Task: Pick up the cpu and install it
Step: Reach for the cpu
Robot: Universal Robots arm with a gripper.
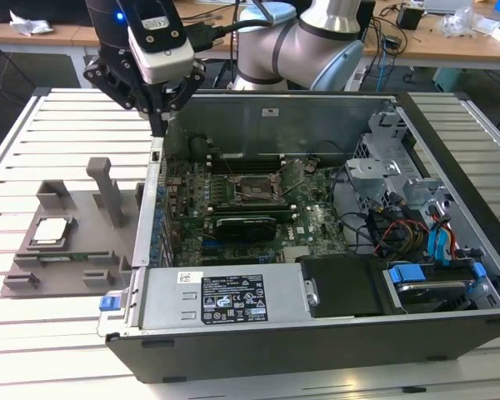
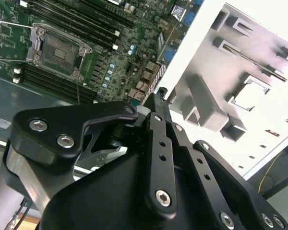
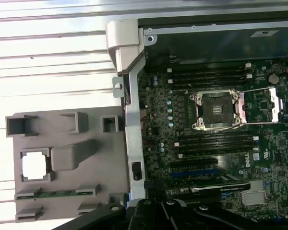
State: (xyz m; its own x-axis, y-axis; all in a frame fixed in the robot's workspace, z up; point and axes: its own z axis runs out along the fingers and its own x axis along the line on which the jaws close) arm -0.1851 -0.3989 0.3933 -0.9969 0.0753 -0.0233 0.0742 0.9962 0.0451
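Tabletop (image 1: 33, 333) is carrying an open computer case (image 1: 275, 108) lying on its side, which we are judging leaves the motherboard (image 1: 317, 225) reachable from above. Just beside the case, on the exterior view's left, a grey holder tray (image 1: 75, 267) is sitting. We are finding the tool (image 1: 159, 123) hovering over the case wall nearest the tray, fingers pressed together and gripping nothing. The socket (image 3: 216, 110) is standing bare, its frame seemingly swung aside to receive a chip. The cpu (image 1: 50, 232) is resting in a tray recess, apparently to keep it located for pickup.
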